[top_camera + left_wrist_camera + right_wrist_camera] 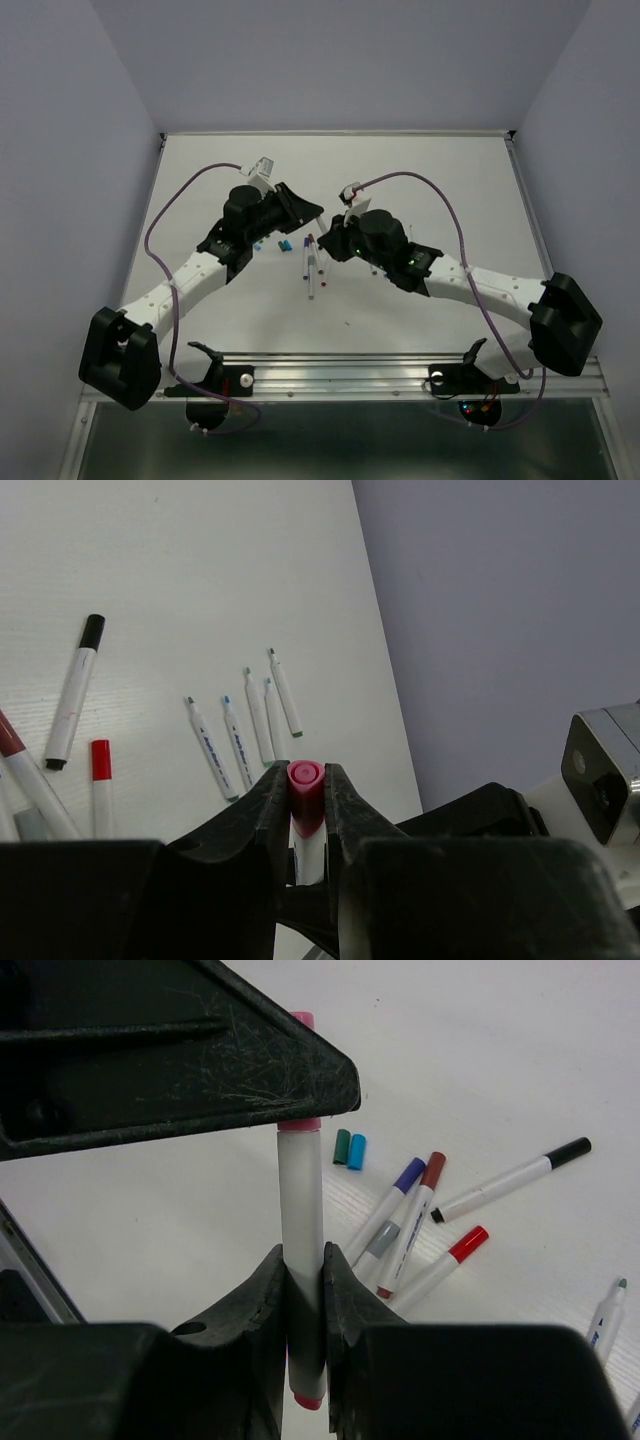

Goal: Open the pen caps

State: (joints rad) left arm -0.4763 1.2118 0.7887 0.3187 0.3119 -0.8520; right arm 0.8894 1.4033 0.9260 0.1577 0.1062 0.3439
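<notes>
Left gripper [305, 792] clamps the pink cap [305, 774]; right gripper [303, 1266] pinches its white barrel [299, 1180], mid-table. Several loose caps [349, 1149] left, five capped pens [424, 1182], five uncapped pens [238, 742] right. White table [450, 180], lilac walls [330, 60]

White matte table [440, 170], with a faint ribbed texture visible in the wrist views. Pale lavender walls [340, 60] close it in at the back and both sides. An aluminium rail [340, 375] runs along the near edge, and a small black bracket [511, 134] sits at the far right corner.

Scattered pens [415, 1215] below — table [420, 170] beyond bare
</notes>
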